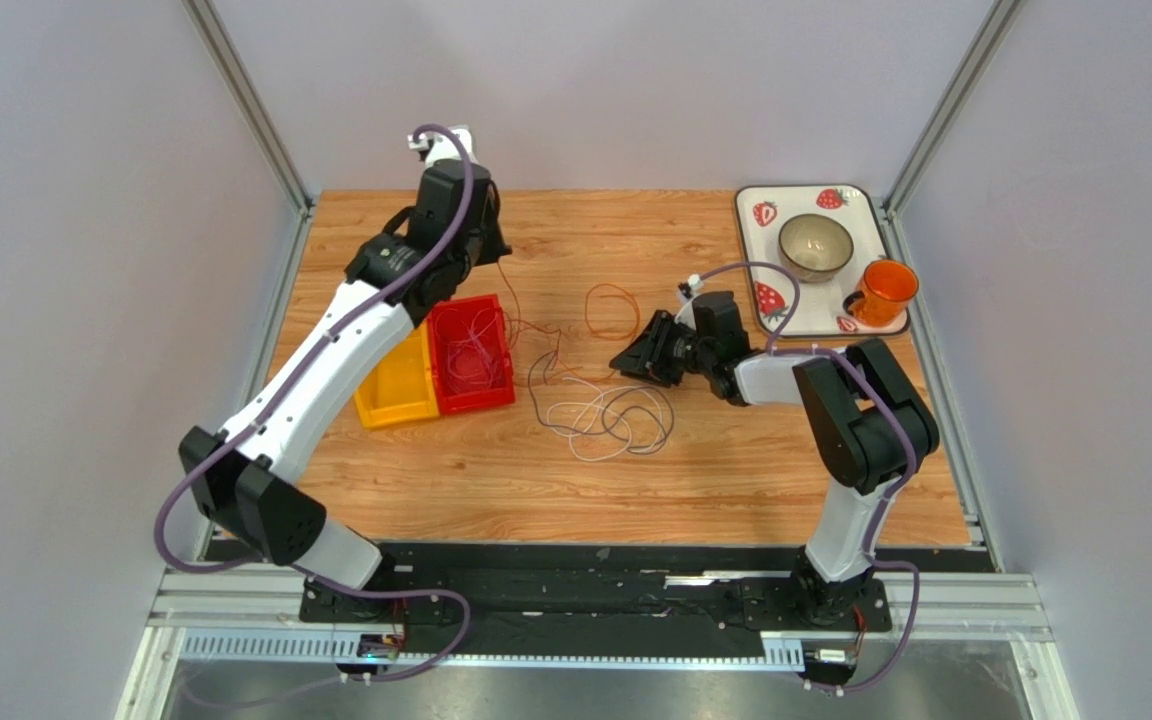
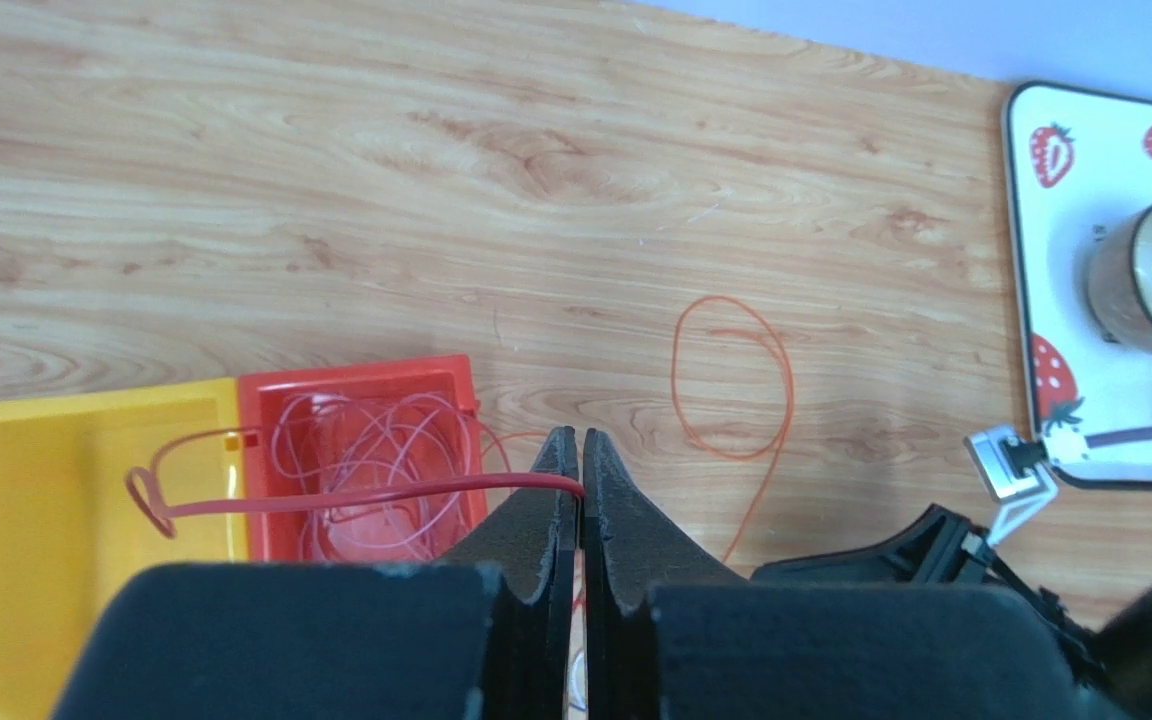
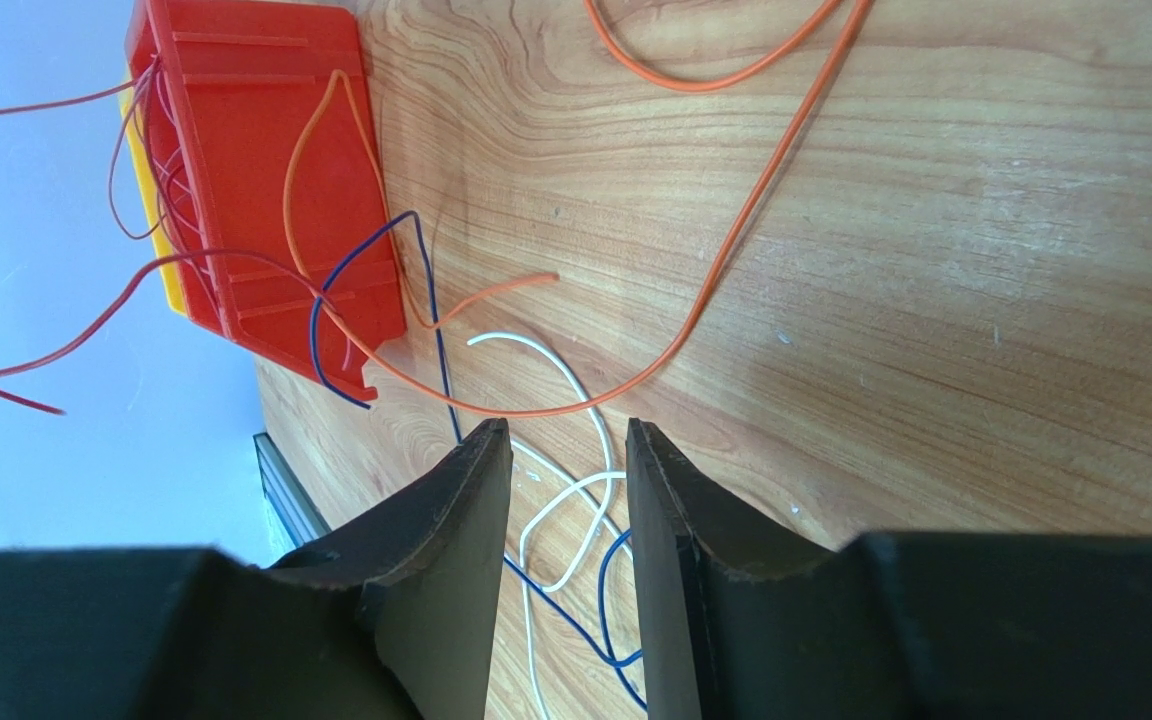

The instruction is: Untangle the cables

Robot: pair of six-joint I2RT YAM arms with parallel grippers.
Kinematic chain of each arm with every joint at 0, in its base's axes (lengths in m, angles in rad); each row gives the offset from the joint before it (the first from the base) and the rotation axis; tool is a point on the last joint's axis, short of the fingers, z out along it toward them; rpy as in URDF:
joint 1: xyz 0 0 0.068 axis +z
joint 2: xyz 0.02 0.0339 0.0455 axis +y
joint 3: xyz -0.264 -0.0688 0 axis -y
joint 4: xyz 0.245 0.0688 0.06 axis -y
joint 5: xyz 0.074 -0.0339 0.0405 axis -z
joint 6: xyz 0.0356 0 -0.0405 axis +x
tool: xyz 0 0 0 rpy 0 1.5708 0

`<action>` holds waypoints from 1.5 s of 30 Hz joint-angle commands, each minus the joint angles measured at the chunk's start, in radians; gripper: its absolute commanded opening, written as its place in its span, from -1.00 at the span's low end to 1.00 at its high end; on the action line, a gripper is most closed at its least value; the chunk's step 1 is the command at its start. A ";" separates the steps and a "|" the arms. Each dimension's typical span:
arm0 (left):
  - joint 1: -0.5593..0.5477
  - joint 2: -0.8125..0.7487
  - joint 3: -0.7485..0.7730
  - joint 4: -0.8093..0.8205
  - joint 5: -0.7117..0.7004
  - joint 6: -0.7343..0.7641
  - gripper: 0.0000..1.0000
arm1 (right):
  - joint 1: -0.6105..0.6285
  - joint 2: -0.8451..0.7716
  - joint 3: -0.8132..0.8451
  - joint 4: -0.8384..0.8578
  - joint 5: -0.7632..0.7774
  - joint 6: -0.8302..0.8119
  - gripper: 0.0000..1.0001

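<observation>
My left gripper [image 1: 485,248] is raised above the red bin [image 1: 473,354] and shut on a thin red cable [image 2: 357,495]. The cable runs from between its closed fingertips [image 2: 579,438] out to the left over the bin. Pale thin cables [image 2: 387,443] lie coiled inside the bin. An orange cable [image 1: 609,312] forms a loop on the table; it also shows in the left wrist view [image 2: 732,375] and the right wrist view [image 3: 717,225]. A tangle of white and dark cables [image 1: 605,420] lies mid-table. My right gripper [image 1: 635,360] is open and empty [image 3: 567,432], low over white [image 3: 575,383] and blue [image 3: 372,248] cables.
A yellow bin [image 1: 394,387] stands against the red bin's left side. A strawberry-patterned tray [image 1: 755,203] at the back right holds a bowl [image 1: 815,245] and an orange cup [image 1: 883,288]. Metal frame posts stand at the back corners.
</observation>
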 commanded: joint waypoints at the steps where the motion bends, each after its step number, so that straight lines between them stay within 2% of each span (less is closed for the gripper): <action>1: 0.004 -0.163 -0.052 0.054 0.012 0.066 -1.00 | -0.002 0.012 0.027 0.050 -0.014 0.008 -0.25; 5: 0.004 -0.302 -0.176 0.163 -0.027 0.071 -1.00 | -0.002 0.011 0.020 0.078 -0.036 0.005 -0.24; 7: 0.005 -0.348 -0.208 0.208 -0.026 0.080 -1.00 | 0.001 0.017 0.007 0.137 -0.113 0.011 -0.21; 10: 0.004 -0.354 -0.227 0.202 -0.028 0.078 -1.00 | 0.022 0.049 0.005 0.290 -0.230 0.044 -0.13; 15: 0.004 -0.408 -0.279 0.267 -0.011 0.081 -1.00 | 0.074 0.060 0.028 0.297 -0.280 0.014 0.09; 19: 0.005 -0.405 -0.264 0.262 -0.008 0.086 -1.00 | 0.159 0.061 0.117 0.139 -0.191 -0.081 0.16; 28: 0.005 -0.406 -0.293 0.291 0.020 0.061 -1.00 | 0.210 0.095 0.171 0.100 -0.090 -0.145 0.18; 34: 0.005 -0.399 -0.286 0.294 0.032 0.066 -1.00 | 0.292 0.104 0.249 -0.053 0.114 -0.255 0.21; 45: 0.004 -0.397 -0.291 0.285 0.043 0.065 -1.00 | 0.340 0.172 0.278 0.059 0.177 -0.199 0.16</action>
